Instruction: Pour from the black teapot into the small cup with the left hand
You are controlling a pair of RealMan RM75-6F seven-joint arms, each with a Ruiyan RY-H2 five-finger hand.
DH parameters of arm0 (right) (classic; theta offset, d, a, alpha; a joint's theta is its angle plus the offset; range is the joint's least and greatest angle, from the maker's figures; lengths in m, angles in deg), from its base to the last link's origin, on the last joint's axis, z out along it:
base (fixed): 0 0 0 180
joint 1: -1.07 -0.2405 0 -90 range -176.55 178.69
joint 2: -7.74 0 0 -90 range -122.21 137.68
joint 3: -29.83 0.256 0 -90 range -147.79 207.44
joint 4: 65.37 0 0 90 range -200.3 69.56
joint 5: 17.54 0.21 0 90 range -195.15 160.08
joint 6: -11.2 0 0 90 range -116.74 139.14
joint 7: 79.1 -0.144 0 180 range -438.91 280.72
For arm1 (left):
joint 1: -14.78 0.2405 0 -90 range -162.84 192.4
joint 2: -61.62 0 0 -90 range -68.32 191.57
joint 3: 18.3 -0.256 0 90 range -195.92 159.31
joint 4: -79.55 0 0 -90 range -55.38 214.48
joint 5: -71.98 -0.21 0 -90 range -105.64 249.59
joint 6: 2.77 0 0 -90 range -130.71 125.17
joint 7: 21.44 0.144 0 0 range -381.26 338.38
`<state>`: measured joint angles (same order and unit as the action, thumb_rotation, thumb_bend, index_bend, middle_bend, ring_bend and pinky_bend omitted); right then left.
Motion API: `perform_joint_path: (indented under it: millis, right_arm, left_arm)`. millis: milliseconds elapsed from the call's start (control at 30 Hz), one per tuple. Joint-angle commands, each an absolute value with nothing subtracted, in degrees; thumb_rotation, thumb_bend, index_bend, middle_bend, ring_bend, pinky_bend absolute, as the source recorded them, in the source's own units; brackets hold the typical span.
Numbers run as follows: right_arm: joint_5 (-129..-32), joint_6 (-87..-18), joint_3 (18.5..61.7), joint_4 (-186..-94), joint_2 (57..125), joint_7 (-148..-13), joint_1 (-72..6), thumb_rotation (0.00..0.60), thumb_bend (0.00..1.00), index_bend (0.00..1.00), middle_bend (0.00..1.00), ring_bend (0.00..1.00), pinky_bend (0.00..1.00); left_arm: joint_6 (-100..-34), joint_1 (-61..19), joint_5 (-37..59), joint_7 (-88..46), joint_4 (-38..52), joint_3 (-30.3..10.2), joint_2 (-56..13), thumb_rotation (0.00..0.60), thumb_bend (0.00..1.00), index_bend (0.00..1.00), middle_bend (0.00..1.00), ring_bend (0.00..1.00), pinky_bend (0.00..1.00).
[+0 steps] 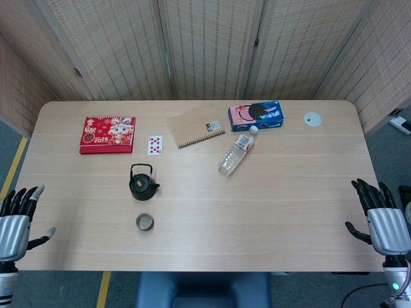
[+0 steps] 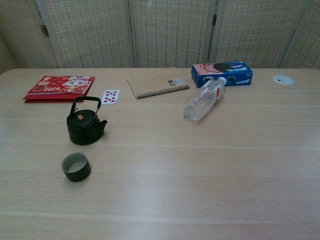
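From the head view, your left hand sits off the table's near-left corner, fingers spread, nothing in it. Your right hand mirrors it off the near-right corner, fingers apart too and holding nothing. Both are well apart from everything on the wooden table.

The black teapot stands upright left of centre, handle up, spout pointing toward 3 o'clock. The small cup sits just at 6 o'clock from it, near but not touching. From your left hand, the pot is roughly at 2 o'clock, with only bare tabletop between.

At 12 o'clock from the pot there's a playing card lying flat, and a red calendar at about 11 o'clock. A spiral notebook lies at 1 o'clock, and a clear water bottle is on its side out at 2 o'clock, its cap toward a blue cookie box. A small white disc sits far right.

Chest view: neither hand shows here. The teapot is upright with the cup just in front of it, a small gap between them, and the cup looks empty. The card, calendar, notebook, bottle, box and disc line the far side.
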<state>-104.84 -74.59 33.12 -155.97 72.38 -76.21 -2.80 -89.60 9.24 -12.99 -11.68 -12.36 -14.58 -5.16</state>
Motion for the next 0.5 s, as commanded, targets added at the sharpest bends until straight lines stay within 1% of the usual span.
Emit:
perform_joint_path:
  millis: [33, 500]
  right_arm:
    - [-104.73, -74.39, 33.07, -155.82, 72.46, -76.32, -2.84, 0.600, 0.24, 0.03, 0.11, 0.14, 0.02]
    - [-104.79, -74.43, 32.87, -155.24, 72.51, -77.17, -2.67, 0.600, 0.24, 0.03, 0.11, 0.16, 0.03]
  left_arm:
    - [-89.64, 9.24, -13.10, -11.55, -12.44, -14.63, -5.12, 0.600, 0.23, 0.10, 0.13, 0.10, 0.00]
    - [-89.19, 9.04, -12.94, -11.20, -13.20, -14.63, -4.61, 0.600, 0.23, 0.10, 0.13, 0.10, 0.00]
